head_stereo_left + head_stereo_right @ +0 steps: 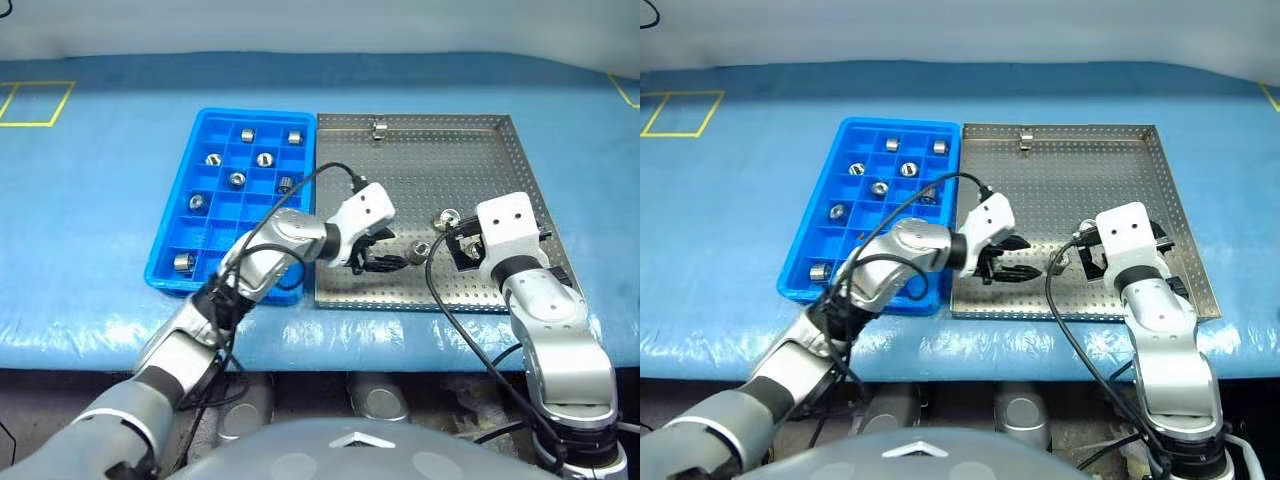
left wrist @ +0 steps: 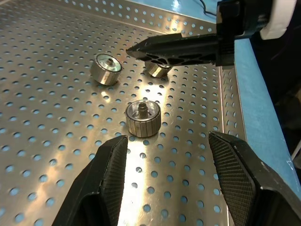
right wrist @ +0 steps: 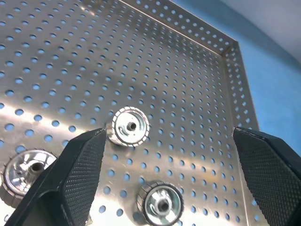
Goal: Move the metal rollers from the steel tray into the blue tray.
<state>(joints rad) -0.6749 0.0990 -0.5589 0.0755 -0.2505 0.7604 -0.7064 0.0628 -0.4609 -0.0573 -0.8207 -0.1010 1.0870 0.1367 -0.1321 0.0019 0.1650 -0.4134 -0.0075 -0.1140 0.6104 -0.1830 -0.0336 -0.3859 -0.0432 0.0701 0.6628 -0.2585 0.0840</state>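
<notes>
The rollers are lying in two places: four of them are sitting loose in the steel tray [image 1: 420, 170], and eight or so are already resting in cells of the blue tray [image 1: 205, 235] just to its left. The one I am going for [image 2: 143, 118] is standing on end on the perforated floor, hollow centre up, right ahead of my left claw [image 2: 164, 172] — my two fingers are spread wide and empty, one to each side of it but not yet around it. Two more rollers [image 2: 106, 68] are lying just beyond, near one another, and one of them is partly hidden under a finger of my right claw [image 3: 164, 183], which is hanging over that same patch with its jaws as wide apart as they go, holding nothing. So I judge that I am in the reaching step, well into the job but with four left to shift. Next I am needing to ease the left claw forward and down until the roller sits between the pads, then close on its ribbed side — squarely, since a short smooth cylinder could squirt out or tip. I should also be minding the right claw, as the two are crowding one small area.
</notes>
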